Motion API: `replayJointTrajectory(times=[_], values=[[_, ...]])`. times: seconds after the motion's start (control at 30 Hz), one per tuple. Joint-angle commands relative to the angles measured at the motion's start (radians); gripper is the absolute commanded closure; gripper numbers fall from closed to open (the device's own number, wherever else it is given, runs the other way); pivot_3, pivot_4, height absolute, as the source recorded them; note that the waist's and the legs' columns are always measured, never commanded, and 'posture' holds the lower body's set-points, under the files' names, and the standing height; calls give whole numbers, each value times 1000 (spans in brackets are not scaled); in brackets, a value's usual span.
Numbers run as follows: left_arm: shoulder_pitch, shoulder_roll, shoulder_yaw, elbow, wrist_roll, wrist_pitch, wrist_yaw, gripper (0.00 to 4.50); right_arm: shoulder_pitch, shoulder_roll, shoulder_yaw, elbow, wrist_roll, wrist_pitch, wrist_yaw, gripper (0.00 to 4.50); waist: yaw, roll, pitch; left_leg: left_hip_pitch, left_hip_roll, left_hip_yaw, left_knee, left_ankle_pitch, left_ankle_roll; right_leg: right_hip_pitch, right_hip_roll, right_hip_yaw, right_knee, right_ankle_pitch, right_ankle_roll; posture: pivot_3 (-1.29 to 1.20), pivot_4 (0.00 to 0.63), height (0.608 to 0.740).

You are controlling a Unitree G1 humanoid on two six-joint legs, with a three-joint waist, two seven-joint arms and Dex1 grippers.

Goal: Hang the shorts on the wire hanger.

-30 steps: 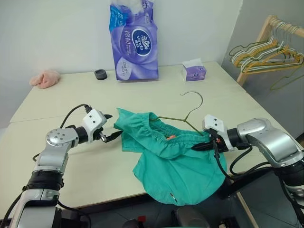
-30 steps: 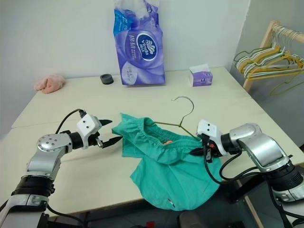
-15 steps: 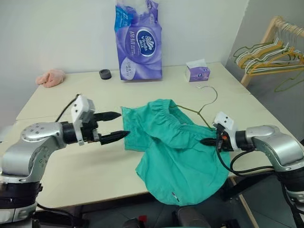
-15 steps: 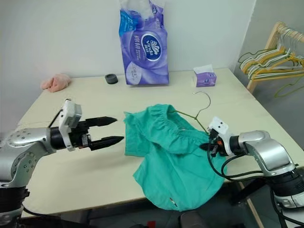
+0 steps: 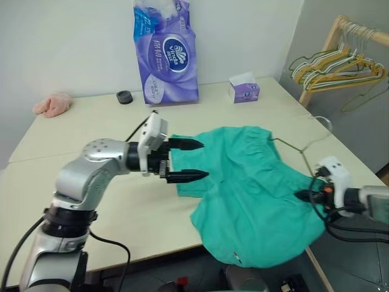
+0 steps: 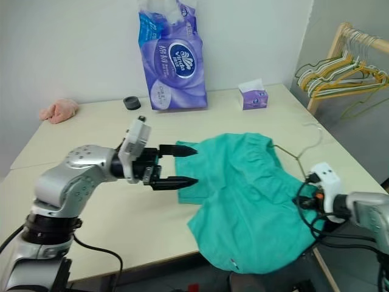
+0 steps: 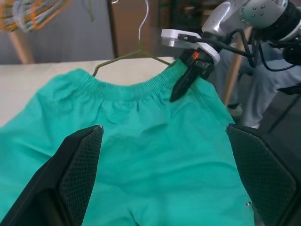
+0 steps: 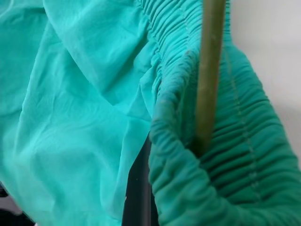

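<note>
left gripper [image 5: 187, 160]: fingers spread wide, holding nothing; it hangs level above the table, pointing across at the near-left edge of the shorts, both fingertips [image 5: 186, 144] over the left part of the cloth. lifted clear, i judge, not about to take the waistband.
right gripper [image 7: 181, 88]: pinched shut on the gathered waistband at the right-hand side of the shorts, near the table's right edge; from its own wrist the wire runs through the fold of elastic right where it grips, so the grip likely keeps cloth and wire together.
shorts [image 5: 255, 182]: teal, spread flat from the middle of the table to its front-right corner, one leg drooping over the front edge; waistband towards the back, bunched at the right where it is held.
hanger [image 5: 302, 147]: thin olive wire, mostly hidden inside or under the waistband; a bare stretch and the hook stick out beyond the back-right of the shorts, towards the right edge of the table. how much of it is inside the cloth i cannot tell.
step, as i read it: the right hand carrying shorts and hanger towards the rack.
risk: thin cloth could slide off the wire if the right hand tugs too hard.
table [image 5: 91, 128]: pale, bare at the left.
back edge: purple tissue pack [image 5: 165, 52], small tissue box [image 5: 244, 91], black ring [image 5: 124, 97], pink cloth [image 5: 52, 104] at the back-left corner, all well apart from the work.
beyond the right edge: wooden rack of hangers [image 5: 337, 64].
</note>
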Motion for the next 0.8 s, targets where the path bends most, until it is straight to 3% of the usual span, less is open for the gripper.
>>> replayJointTrajectory(times=[0.03, 0.17, 0.37, 0.57, 0.8], values=[[-58, -46, -46, 19, 24, -47, -36, 114, 35, -30, -177, -31, 15, 106, -15, 4500, -13, 0, 0, 0, 0, 0, 0, 0, 0, 0, 0, 0, 0, -2, 4, -547, 75, 740], [-111, -121, -78, 67, 16, -43, -60, 114, 19, -54, -309, 36, -7, 141, -56, 4500, -48, 2, 2, 0, 0, 2, -1, 0, 0, 0, 1, 2, 0, -4, 6, -578, 87, 740], [-177, -200, -130, 120, 84, -76, -48, 114, -105, -127, -344, 132, -67, 139, -169, 4500, -116, 3, 6, 2, 0, 5, -3, -2, 2, 1, 1, 5, -1, -6, 7, -598, 97, 740], [-211, -280, -166, 123, 189, -137, 45, 114, -281, -189, -279, 264, -117, 106, -251, 4500, -161, 0, 9, 10, 0, 19, -15, -2, 3, 3, 0, 18, -3, -7, 9, -590, 106, 740], [-251, -323, -185, 124, 213, -121, 66, 114, -593, -214, -170, 573, -188, 14, -355, 4500, -208, 1, 22, 14, 0, 26, -17, -3, 4, 3, 0, 25, -3, -8, 11, -576, 122, 740]])
